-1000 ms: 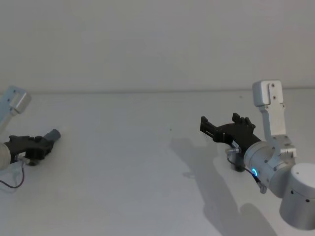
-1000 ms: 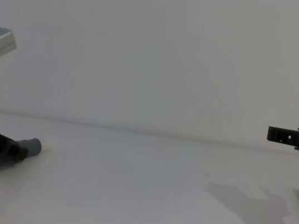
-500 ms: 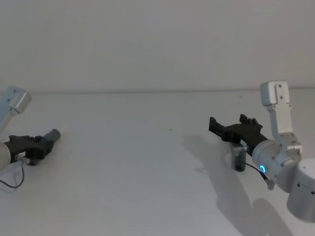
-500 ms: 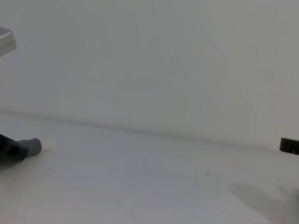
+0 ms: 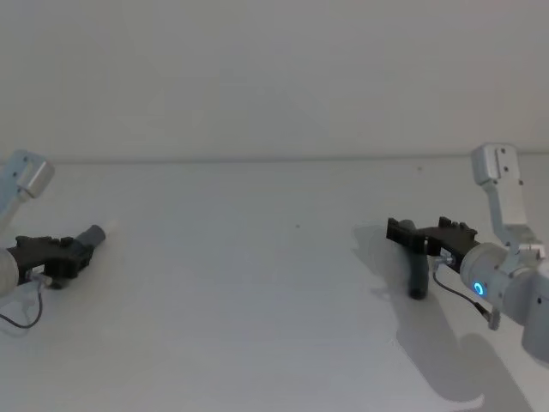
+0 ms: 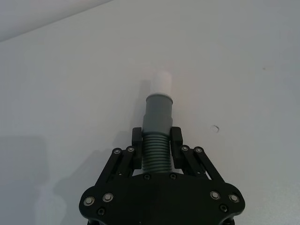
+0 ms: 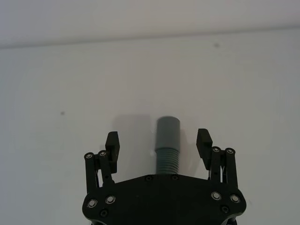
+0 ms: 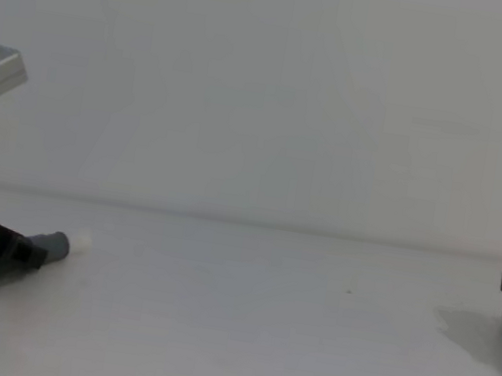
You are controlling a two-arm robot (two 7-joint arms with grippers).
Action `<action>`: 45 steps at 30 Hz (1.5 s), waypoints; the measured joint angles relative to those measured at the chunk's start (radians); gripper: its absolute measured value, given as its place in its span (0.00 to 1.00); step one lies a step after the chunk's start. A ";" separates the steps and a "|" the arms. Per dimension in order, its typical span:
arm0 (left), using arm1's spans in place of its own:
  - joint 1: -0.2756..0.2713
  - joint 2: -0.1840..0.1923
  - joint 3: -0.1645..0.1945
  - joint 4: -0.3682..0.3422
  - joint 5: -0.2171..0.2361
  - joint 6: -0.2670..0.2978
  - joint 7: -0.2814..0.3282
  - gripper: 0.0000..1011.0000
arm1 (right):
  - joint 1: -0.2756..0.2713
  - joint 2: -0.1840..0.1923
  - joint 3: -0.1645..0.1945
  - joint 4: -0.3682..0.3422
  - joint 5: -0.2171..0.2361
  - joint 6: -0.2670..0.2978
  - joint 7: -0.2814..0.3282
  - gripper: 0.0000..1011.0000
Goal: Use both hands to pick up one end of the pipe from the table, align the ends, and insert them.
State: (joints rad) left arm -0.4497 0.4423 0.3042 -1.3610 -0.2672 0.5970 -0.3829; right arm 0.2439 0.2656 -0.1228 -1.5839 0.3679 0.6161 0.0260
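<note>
Moving right and down, the right gripper [image 7: 158, 139] is hovering over the socket piece [image 7: 168, 133], jaws apart for grasping, while the left gripper [image 6: 156, 137] is clamping the tipped piece [image 6: 158, 110].

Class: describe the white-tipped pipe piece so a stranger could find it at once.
On the white table, at the robot's left, the left gripper clamps a corrugated pipe piece. Its grey cuff ends in a white tip; the right piece has a plain cuff.
</note>
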 joint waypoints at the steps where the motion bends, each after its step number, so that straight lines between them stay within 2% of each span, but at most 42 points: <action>1: 0.000 0.000 0.000 0.000 0.000 0.000 0.000 0.32 | 0.006 -0.002 0.005 -0.001 0.002 0.026 -0.007 0.99; 8: 0.000 0.000 0.000 0.000 0.000 0.000 0.000 0.32 | 0.032 -0.013 0.019 -0.025 0.008 0.158 -0.045 0.99; 15: 0.000 0.000 0.000 0.000 0.000 0.000 0.000 0.32 | 0.055 -0.014 0.009 -0.056 0.002 0.254 -0.064 0.99; 21: 0.000 0.000 0.000 0.000 0.000 0.000 0.000 0.32 | 0.066 -0.008 -0.004 -0.080 -0.007 0.314 -0.071 0.99; 30: 0.000 0.000 0.000 0.000 0.000 0.000 0.000 0.32 | 0.069 0.006 -0.028 -0.088 -0.026 0.347 -0.071 0.99; 45: 0.000 0.000 0.000 0.000 0.000 0.000 0.000 0.32 | 0.071 -0.003 -0.047 -0.050 -0.040 0.322 -0.059 0.99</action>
State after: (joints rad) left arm -0.4496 0.4423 0.3042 -1.3610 -0.2671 0.5970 -0.3829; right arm 0.3146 0.2630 -0.1693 -1.6339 0.3276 0.9380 -0.0326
